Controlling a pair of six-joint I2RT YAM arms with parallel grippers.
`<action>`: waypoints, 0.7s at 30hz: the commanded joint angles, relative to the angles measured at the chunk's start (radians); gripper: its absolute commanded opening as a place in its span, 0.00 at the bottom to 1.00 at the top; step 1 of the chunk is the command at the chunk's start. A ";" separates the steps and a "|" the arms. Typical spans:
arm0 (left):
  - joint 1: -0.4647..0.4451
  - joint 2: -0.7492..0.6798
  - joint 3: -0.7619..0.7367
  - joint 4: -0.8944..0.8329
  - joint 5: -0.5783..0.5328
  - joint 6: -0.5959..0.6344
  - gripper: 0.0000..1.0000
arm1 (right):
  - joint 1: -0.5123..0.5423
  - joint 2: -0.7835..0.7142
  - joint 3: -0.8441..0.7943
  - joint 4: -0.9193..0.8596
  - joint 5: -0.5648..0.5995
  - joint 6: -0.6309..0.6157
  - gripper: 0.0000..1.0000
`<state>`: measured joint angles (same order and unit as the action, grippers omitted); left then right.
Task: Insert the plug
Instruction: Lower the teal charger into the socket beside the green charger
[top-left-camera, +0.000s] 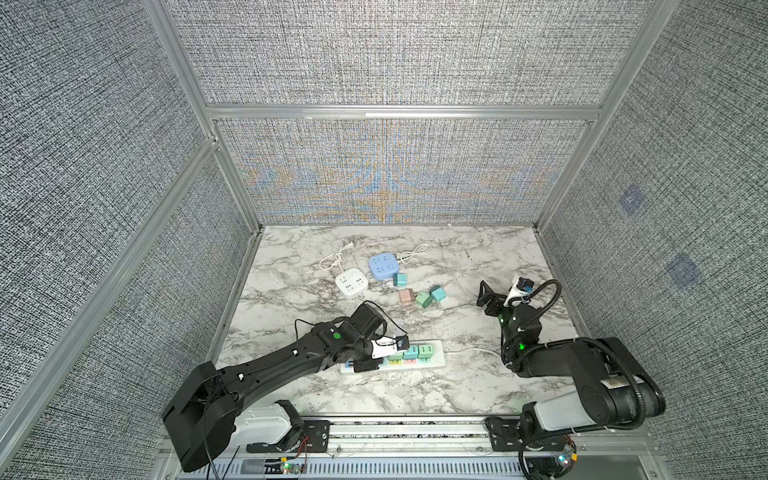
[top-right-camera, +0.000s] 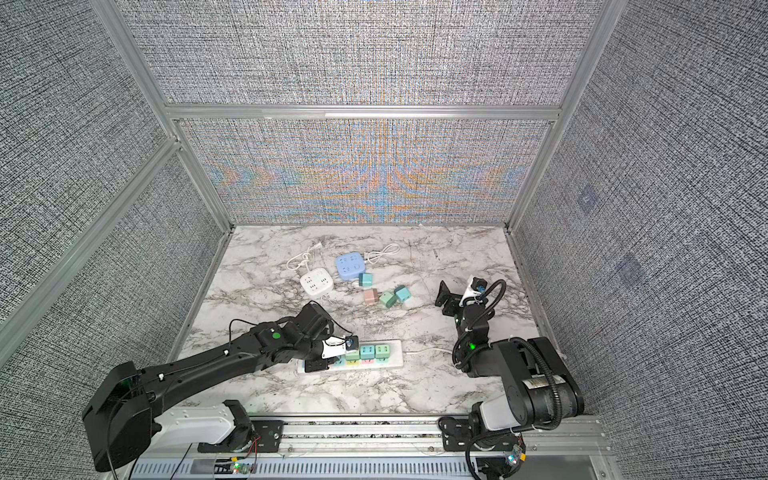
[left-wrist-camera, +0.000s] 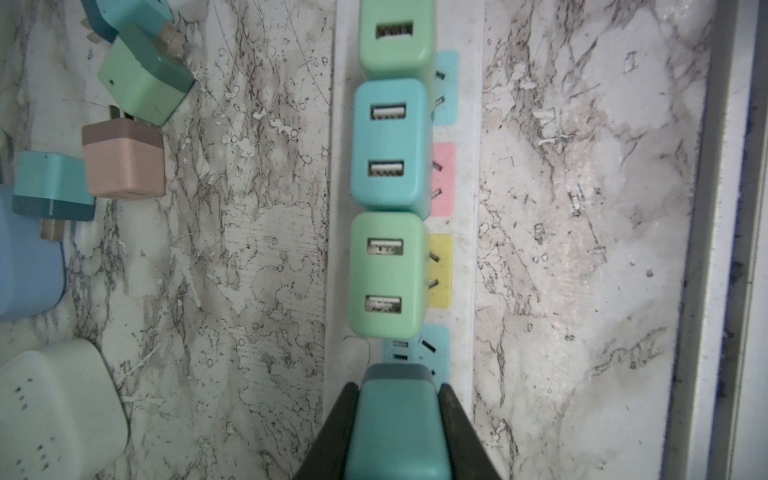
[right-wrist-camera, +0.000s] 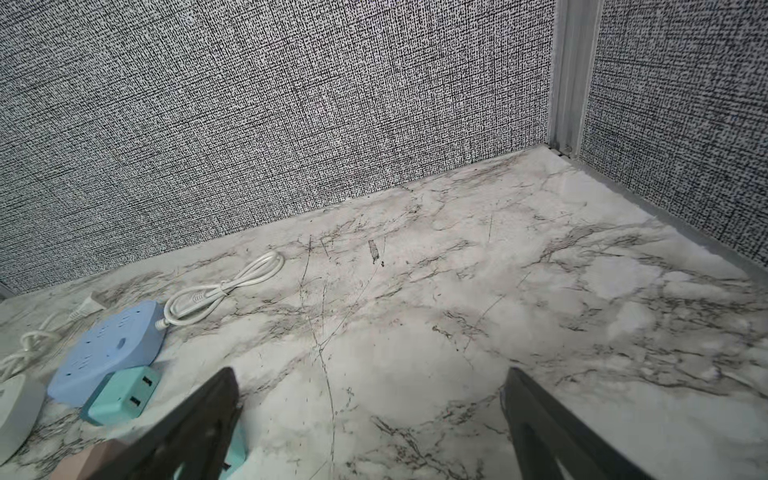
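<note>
Both top views: the left gripper (top-left-camera: 368, 365) (top-right-camera: 318, 365) is down over the near-left end of the strip (top-left-camera: 440, 357) (top-right-camera: 397, 357), which lies on the table (top-left-camera: 374, 390) near the front edge. Three seated chargers (top-left-camera: 410, 353) stand in a row on the strip just right of it. The plug itself is hidden under the gripper here. The right gripper (top-left-camera: 488, 297) (top-right-camera: 442, 295) hangs over the right side of the table, well apart from everything, with nothing in it. Further back are the white cube (top-left-camera: 351, 284), the blue cube (top-left-camera: 382, 266) and four spare chargers (top-left-camera: 424, 299), all loose.

Left wrist: the left gripper (left-wrist-camera: 397, 388) is clamped on the teal plug (left-wrist-camera: 397, 424), a black finger (left-wrist-camera: 345, 415) pressed on each side. The plug's dark front end sits over the blue slot (left-wrist-camera: 432, 349), the fourth one on the strip (left-wrist-camera: 465, 208), right next to the closest green charger (left-wrist-camera: 386, 274). Can't tell if the prongs are in yet – they're out of sight.

Right wrist: the right gripper (right-wrist-camera: 370, 374) has its jaws wide apart over bare table (right-wrist-camera: 457, 332), holding nothing. The blue cube (right-wrist-camera: 108, 349) is off to one side.
</note>
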<state>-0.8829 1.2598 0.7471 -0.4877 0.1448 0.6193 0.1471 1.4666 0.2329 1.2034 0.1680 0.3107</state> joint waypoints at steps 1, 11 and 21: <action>-0.001 0.012 0.003 0.012 0.040 0.001 0.00 | 0.000 0.001 0.006 0.024 -0.005 0.013 1.00; -0.001 0.057 0.027 -0.006 0.052 0.000 0.00 | 0.000 0.003 0.012 0.010 -0.007 0.013 0.99; -0.002 0.082 0.048 -0.022 0.024 0.011 0.00 | 0.000 0.003 0.017 0.002 -0.007 0.013 0.99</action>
<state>-0.8841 1.3384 0.7876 -0.4942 0.1768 0.6209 0.1471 1.4677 0.2420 1.1999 0.1585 0.3149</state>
